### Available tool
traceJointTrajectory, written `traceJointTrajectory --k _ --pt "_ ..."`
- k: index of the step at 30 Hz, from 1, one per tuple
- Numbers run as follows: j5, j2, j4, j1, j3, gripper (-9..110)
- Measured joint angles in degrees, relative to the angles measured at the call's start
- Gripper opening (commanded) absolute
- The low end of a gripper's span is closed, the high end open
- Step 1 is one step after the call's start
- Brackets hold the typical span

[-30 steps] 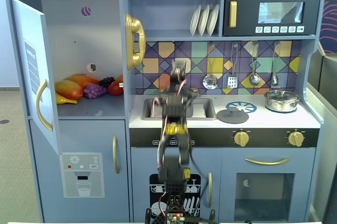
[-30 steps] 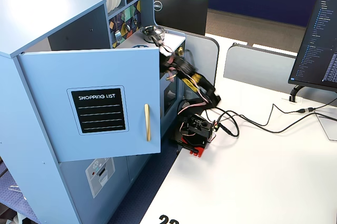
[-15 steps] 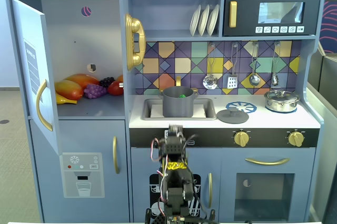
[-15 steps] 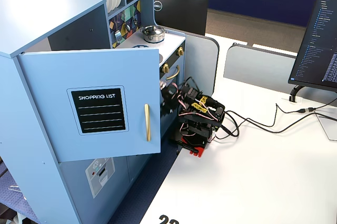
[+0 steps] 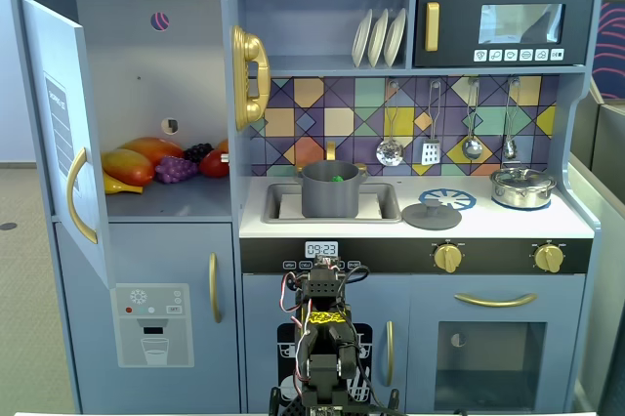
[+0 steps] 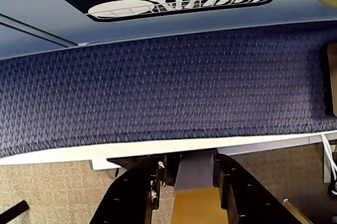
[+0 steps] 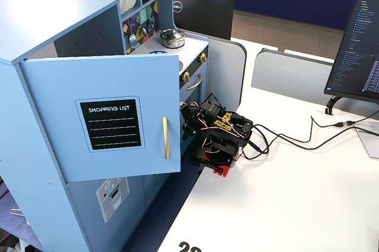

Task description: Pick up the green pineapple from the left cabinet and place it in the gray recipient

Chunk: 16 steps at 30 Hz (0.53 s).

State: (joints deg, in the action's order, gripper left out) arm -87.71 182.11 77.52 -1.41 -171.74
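Observation:
In a fixed view the gray recipient (image 5: 329, 197) stands in the sink of the toy kitchen. A small spot of bright green, the green pineapple (image 5: 335, 179), shows inside it just below the rim. The left cabinet (image 5: 156, 74) has its door (image 5: 59, 143) swung open; the door also shows in a fixed view (image 7: 112, 122). My arm (image 5: 322, 338) is folded low in front of the kitchen, far below the pot. In the wrist view my gripper (image 6: 188, 165) points down at the table edge and blue carpet, with its jaws apart and nothing between them.
On the cabinet shelf lie a mango (image 5: 132, 164), purple grapes (image 5: 176, 170) and red and dark fruits. A gray lid (image 5: 431, 213) and a shiny silver pot (image 5: 522, 187) sit on the counter. A monitor (image 7: 358, 45) and cables lie on the white table (image 7: 284, 204).

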Motion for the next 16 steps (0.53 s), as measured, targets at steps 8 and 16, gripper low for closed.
traceJointTrajectory --k 8,16 --pt "-0.1 0.0 0.0 0.0 0.0 5" --pt "-0.2 0.0 0.0 0.0 0.0 6"
